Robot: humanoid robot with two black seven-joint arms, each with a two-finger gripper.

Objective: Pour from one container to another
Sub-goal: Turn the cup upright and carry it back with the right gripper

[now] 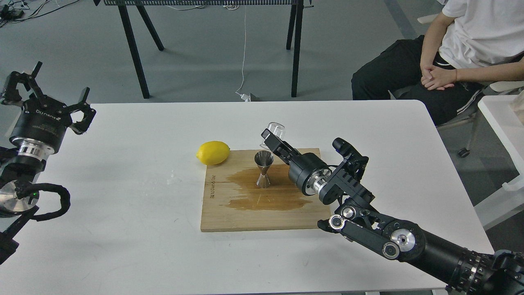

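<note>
The steel jigger (263, 168) stands upright on the wooden board (229, 213), in the middle of a brown wet stain. My right gripper (273, 138) is just behind and to the right of it, shut on the small clear cup (276, 130). The cup is held above the table, still tipped and off to the jigger's right rather than over its mouth. My left gripper (51, 88) is raised over the table's far left edge, open and holding nothing.
A lemon (213, 152) lies at the board's back left corner. A few drops sit on the white table (123, 229) left of the board. A seated person (454, 57) is at the back right, and black table legs (135, 53) stand behind.
</note>
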